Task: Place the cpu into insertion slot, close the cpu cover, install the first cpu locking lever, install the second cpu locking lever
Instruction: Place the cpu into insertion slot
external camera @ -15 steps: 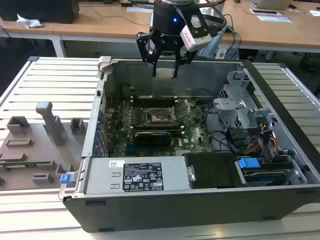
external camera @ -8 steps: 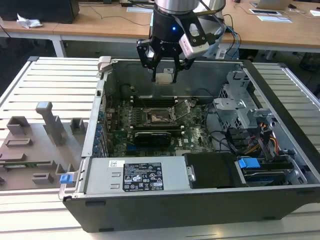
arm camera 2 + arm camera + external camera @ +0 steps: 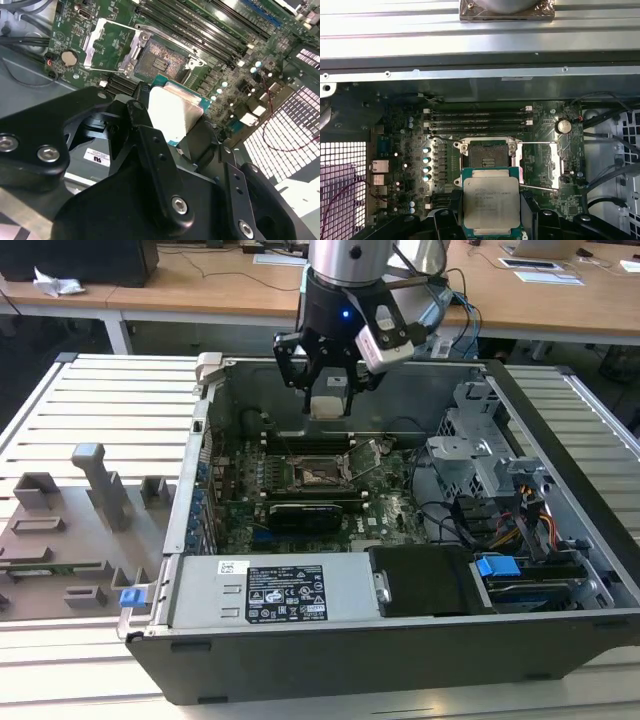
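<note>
My gripper hangs over the open computer case, shut on the cpu, a square chip with a pale metal top on a green edge, which also appears in the second wrist view. The insertion slot lies bare directly below and slightly ahead of the chip, its dark pin field uncovered. The cpu cover is swung open to one side of the slot and lies back over the board. Thin wire levers stand released along the cover's edges. The slot also shows in the exterior view.
A long black expansion card sits just in front of the slot. Memory slots run behind it. The power supply fills the case front, and a drive cage with cables stands at the exterior view's right. Grey fixtures sit outside.
</note>
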Controlling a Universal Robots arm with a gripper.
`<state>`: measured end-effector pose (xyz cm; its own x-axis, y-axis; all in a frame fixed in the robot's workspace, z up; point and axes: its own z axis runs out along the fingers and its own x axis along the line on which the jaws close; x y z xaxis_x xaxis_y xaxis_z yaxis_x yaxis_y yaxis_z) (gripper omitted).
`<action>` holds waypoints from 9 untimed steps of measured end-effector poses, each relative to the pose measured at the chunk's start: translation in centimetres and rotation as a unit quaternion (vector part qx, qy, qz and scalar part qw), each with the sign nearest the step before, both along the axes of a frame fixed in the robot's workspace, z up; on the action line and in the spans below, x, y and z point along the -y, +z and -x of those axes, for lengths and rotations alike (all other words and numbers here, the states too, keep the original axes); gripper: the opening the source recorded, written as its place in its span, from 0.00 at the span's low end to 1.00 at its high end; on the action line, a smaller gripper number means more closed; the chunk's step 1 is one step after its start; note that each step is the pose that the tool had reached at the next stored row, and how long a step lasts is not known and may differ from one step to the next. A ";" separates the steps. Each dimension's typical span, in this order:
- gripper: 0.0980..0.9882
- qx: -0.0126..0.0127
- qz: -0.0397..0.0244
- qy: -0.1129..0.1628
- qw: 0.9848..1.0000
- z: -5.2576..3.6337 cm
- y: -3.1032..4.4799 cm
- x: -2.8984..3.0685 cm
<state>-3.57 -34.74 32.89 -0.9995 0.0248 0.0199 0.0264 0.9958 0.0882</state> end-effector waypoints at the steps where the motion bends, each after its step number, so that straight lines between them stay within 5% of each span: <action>1: 0.50 0.000 0.000 0.000 1.000 0.00 -0.42 0.00; 9: 0.50 0.000 0.000 0.000 1.000 0.00 -1.79 0.00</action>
<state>-3.57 -34.74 31.09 -0.9995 0.0248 0.0200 0.0265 0.9958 0.0882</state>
